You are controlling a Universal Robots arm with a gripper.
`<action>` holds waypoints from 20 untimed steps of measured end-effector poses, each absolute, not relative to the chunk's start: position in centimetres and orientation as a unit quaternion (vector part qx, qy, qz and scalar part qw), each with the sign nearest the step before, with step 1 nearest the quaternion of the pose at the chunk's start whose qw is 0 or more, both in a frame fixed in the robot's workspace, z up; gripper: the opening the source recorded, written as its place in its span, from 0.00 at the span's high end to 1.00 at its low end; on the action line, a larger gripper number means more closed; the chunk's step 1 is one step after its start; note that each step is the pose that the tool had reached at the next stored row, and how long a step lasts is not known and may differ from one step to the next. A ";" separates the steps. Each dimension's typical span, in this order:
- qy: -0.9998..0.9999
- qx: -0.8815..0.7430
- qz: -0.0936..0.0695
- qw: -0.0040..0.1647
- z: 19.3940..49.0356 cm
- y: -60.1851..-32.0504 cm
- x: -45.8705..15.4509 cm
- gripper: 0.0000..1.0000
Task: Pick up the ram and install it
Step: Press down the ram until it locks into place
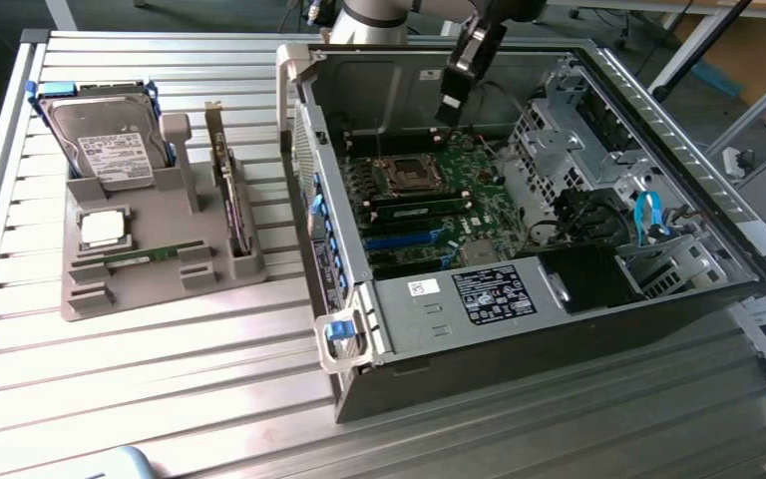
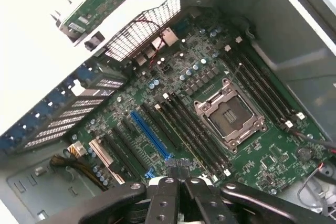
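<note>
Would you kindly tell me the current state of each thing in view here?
computer case: on its side, open.
processor socket: no chip in it.
ram: standing on edge in the grey tray, not held.
expansion card: standing on edge in the tray.
processor chip: lying flat in the tray.
gripper: shut, above the open case.

Green motherboard (image 1: 443, 205) with a blue slot (image 2: 149, 135), black gripper (image 2: 176, 174), grey holder tray (image 1: 157, 274), silver ribbed table (image 1: 144, 379), blue cable (image 1: 649, 215), green ram (image 1: 144, 256).
</note>
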State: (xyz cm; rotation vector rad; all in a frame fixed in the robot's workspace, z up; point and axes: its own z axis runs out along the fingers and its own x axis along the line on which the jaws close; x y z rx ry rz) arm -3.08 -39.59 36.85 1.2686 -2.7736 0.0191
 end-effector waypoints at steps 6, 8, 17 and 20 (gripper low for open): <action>-0.934 0.354 0.003 0.046 36.8 -39.6 -3.1 0.89; -0.941 0.334 0.002 0.046 36.8 -39.6 -3.1 0.89; -0.963 0.267 -0.001 0.046 36.8 -39.6 -3.1 0.89; -0.969 0.244 -0.002 0.046 36.8 -39.6 -3.1 0.89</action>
